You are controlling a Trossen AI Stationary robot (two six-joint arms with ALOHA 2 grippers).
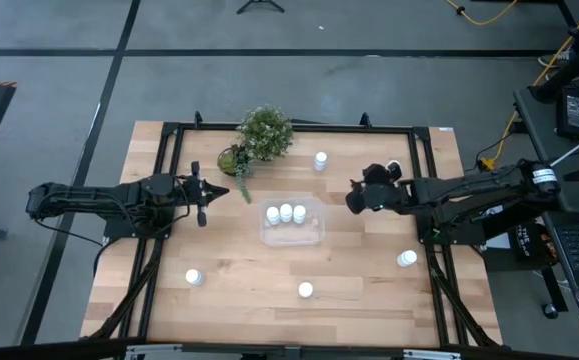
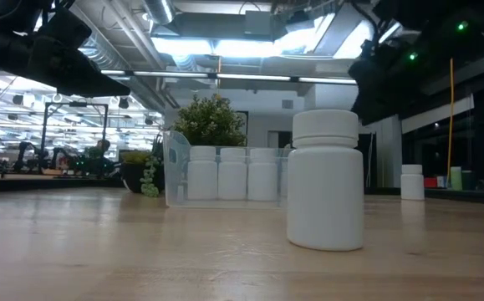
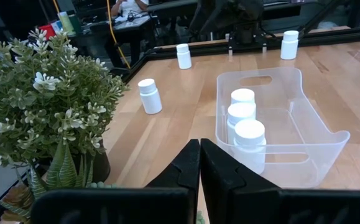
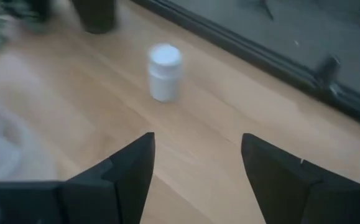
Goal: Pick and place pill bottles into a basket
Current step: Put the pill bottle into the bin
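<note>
Three bottles in the basket, right gripper eyeing the next one

Basket sits mid-frame; a bottle stands just above it. Right gripper has jaws wide open and empty, left gripper has them shut on nothing. Bottles look light, stiff, slick, so I'd pinch the body below the cap.

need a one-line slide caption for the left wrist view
Shut left gripper beside potted plant, facing clear basket holding three pill bottles.

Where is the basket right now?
In the high view the basket sits near the table's middle, between the two grippers, just in front of the potted plant, with three pill bottles inside.
</note>
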